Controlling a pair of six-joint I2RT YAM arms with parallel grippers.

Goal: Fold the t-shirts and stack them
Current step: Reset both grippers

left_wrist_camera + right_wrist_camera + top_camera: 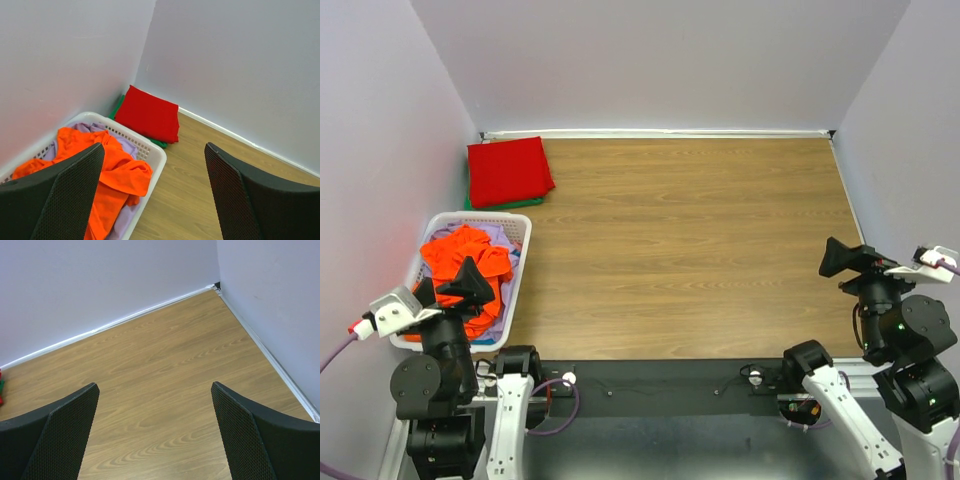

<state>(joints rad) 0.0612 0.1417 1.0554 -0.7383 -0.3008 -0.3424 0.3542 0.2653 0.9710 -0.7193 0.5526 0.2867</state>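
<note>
A folded bright red t-shirt lies in the far left corner on top of a dark green t-shirt, of which only an edge shows. A crumpled orange t-shirt and a pale lavender t-shirt fill the white basket. My left gripper hovers open over the basket's near end, with nothing between its fingers. At the near right edge of the table, my right gripper stands open and holds nothing.
The wooden table is walled on the left, back and right by pale lavender panels. The basket stands against the left wall, just in front of the folded stack. Both arm bases sit along the black rail at the near edge.
</note>
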